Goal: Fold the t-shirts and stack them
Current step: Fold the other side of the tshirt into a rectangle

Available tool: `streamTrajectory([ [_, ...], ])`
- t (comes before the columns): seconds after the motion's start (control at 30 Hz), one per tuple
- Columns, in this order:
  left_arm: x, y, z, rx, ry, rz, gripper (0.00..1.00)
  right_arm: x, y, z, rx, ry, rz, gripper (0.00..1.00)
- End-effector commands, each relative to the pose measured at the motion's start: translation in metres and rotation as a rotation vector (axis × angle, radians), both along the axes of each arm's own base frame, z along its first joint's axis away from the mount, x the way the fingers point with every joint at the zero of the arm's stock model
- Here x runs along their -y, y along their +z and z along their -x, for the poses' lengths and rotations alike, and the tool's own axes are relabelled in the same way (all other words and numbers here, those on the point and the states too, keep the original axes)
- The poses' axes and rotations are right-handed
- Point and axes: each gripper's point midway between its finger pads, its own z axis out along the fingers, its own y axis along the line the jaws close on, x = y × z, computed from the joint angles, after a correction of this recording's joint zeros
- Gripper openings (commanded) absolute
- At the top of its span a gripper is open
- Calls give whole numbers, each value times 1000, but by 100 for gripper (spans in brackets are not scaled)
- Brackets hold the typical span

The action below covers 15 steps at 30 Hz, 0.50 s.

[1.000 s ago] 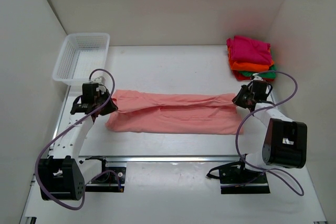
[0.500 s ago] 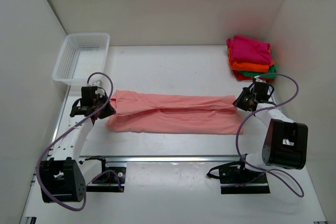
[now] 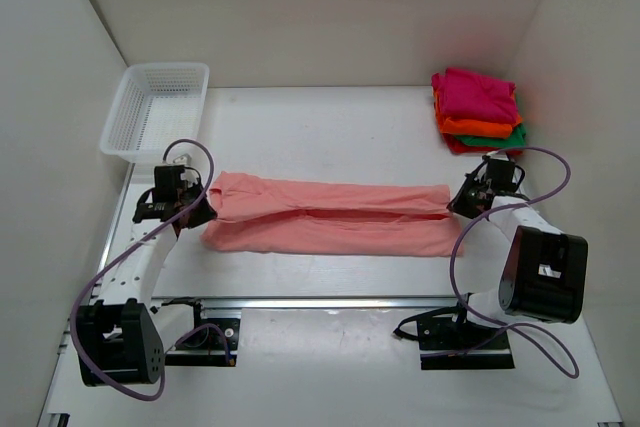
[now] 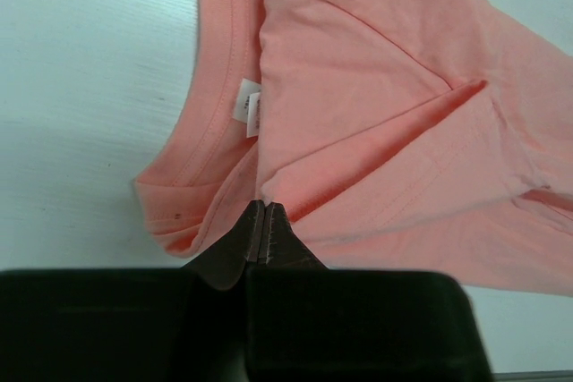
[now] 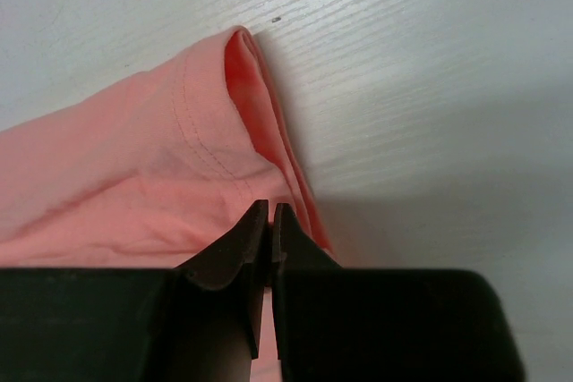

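Note:
The salmon-pink t-shirt (image 3: 330,217) lies stretched left to right across the middle of the table, its far half folded toward the near edge. My left gripper (image 3: 205,209) is shut on the folded edge by the collar (image 4: 266,206); the neck label (image 4: 248,112) shows. My right gripper (image 3: 456,204) is shut on the shirt's right end (image 5: 270,207), low over the table. The magenta (image 3: 475,92), orange (image 3: 480,128) and green (image 3: 516,134) t-shirts lie folded in a stack at the back right.
A white mesh basket (image 3: 130,127) stands at the back left, just beyond the left arm. White walls close in the left, right and back sides. A metal rail (image 3: 330,300) runs along the near edge.
Both grippers have moved a little toward the near edge, carrying the shirt's folded top layer with them. The fold now lies further over the lower layer.

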Motion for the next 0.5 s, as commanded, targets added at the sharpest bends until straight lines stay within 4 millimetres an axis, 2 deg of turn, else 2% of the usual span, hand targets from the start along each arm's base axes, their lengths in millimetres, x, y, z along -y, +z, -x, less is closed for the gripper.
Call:
streamTrajectory([
  [0.0, -12, -9, 5, -37, 42, -35, 0, 11, 9, -11, 22, -2, 39, 1],
  [0.13, -12, -10, 6, -38, 39, -32, 0, 15, 8, -11, 15, -8, 41, 0],
  [0.23, 0, -10, 9, -27, -14, 7, 0, 11, 10, -14, 31, 6, 19, 0],
  [0.27, 3, -6, 8, -10, -22, 9, 0, 7, 7, -11, 19, 14, 9, 0],
  [0.37, 11, 2, 11, 15, -33, 33, 0, 3, 13, -14, 34, 35, 7, 0],
  [0.47, 19, 8, 17, 18, -49, 62, 0, -4, 7, -12, 2, 61, 3, 0],
])
